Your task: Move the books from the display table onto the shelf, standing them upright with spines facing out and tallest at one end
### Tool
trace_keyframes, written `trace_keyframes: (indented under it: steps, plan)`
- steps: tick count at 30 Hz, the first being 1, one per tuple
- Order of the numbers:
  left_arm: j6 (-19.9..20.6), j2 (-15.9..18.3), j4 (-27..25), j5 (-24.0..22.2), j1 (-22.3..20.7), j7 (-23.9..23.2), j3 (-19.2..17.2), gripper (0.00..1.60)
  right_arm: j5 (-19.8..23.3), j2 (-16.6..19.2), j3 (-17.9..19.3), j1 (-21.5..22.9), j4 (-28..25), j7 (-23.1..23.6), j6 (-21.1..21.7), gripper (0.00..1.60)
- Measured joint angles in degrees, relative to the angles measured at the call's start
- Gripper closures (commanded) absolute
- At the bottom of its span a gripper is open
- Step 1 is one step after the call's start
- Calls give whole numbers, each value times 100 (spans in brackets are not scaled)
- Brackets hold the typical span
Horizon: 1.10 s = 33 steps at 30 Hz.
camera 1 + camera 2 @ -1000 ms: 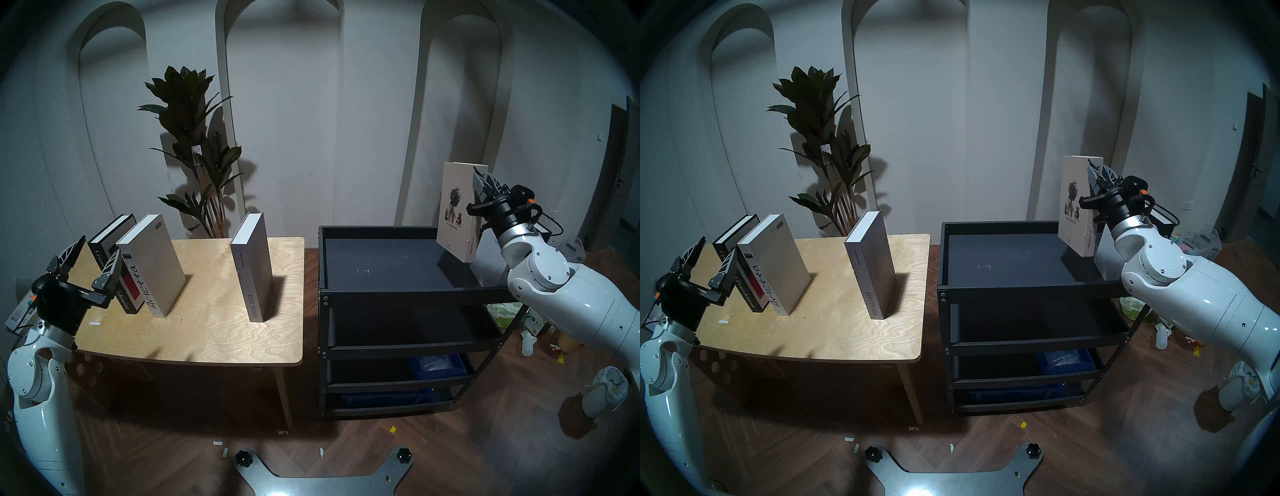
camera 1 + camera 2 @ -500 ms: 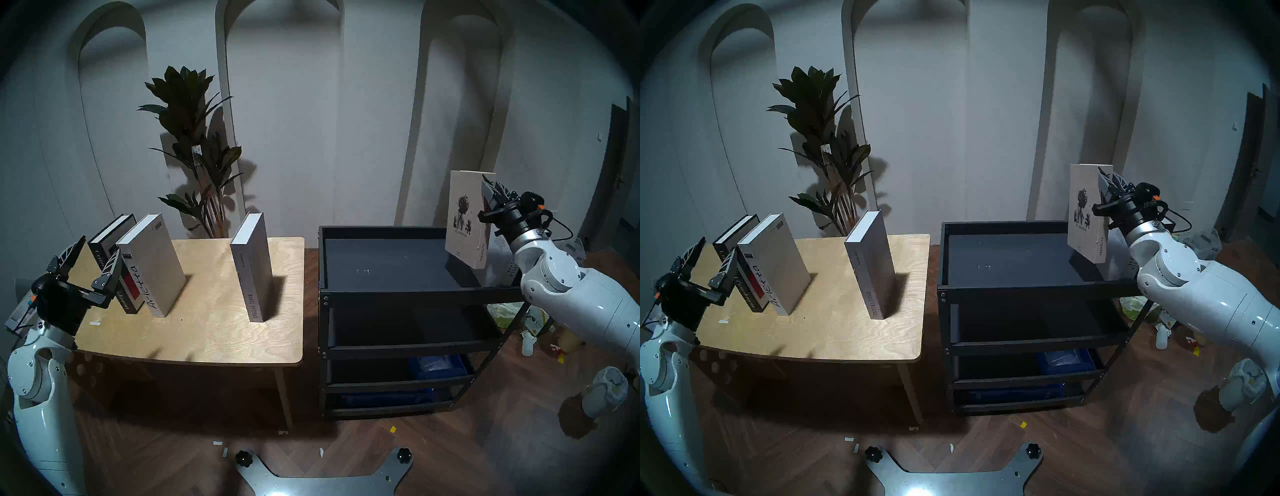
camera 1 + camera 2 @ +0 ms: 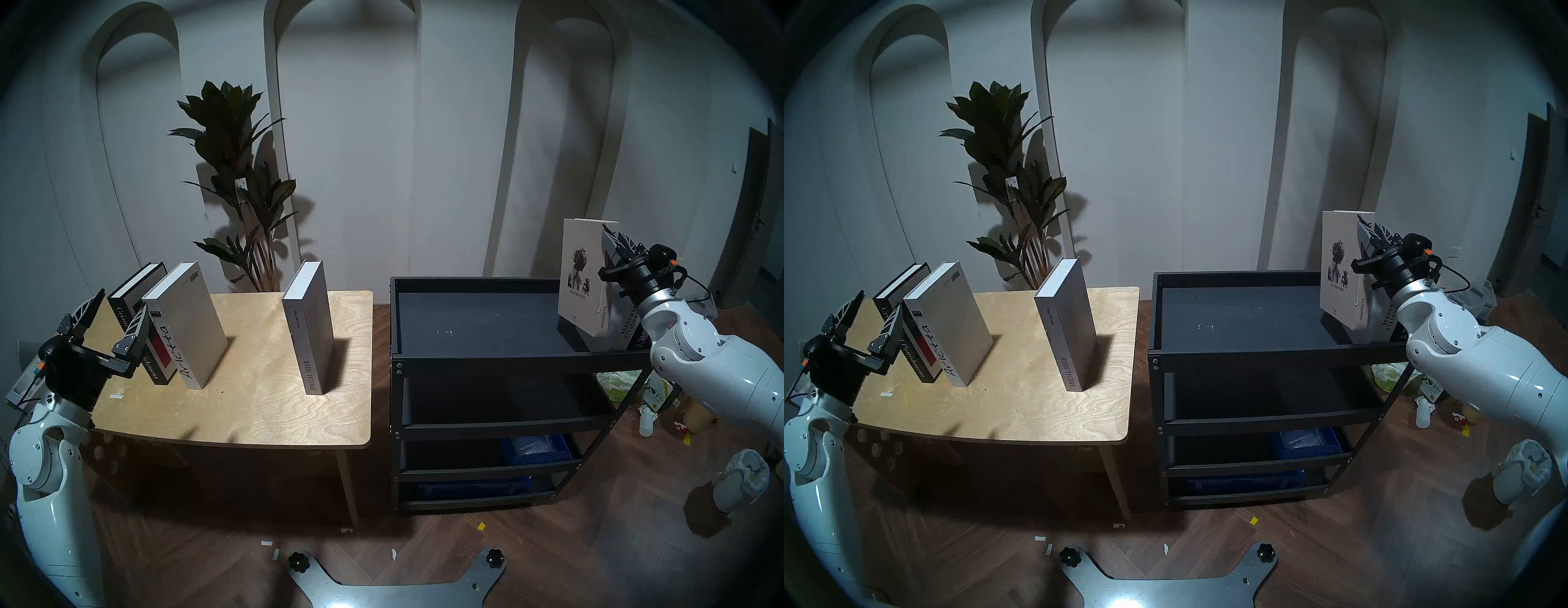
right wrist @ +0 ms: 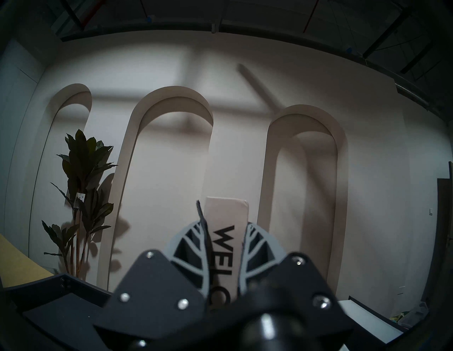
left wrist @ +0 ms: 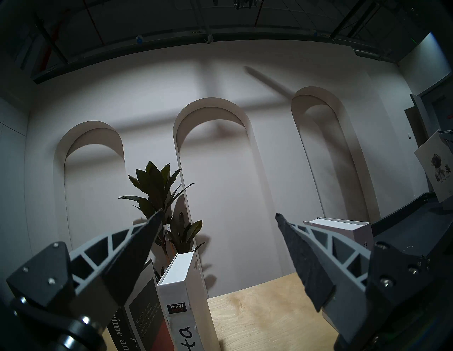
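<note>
5 books [image 3: 584,276], 1 table [image 3: 271,407], 1 rack [image 3: 500,361], 1 plant [image 3: 242,178], 2 tools [image 3: 111,318].

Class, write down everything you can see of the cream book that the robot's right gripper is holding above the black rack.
The cream book is a thick, matte volume with a dark figure drawing and small lettering on its front cover. Its spine reads WEL... in the right wrist view. It stands nearly upright, slightly tilted, over the right end of the black rack, its lower edge above or just at the tray; contact is unclear. The right gripper is shut on its spine edge near the top. Another book stands just to the right of it.
</note>
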Motion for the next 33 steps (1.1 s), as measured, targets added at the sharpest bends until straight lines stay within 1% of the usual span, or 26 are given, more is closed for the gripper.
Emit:
trace_keyframes:
  steps: [7,12,22,28,33]
  plan:
    - [0,-1,0,0,0,-1,0,0,-114,-262,-80,33,305,146,31,160]
    - [0,-1,0,0,-1,-3,-1,0,-240,-523,-106,128,497,235,147,160]
    - [0,-2,0,0,-1,-5,-1,0,-409,-926,-99,340,817,353,357,160]
    - [0,-3,0,0,-1,-6,-1,0,-453,-1107,-93,423,1077,440,356,160]
    - [0,-3,0,1,-1,-6,-2,0,-453,-1182,-94,421,1213,520,296,160]
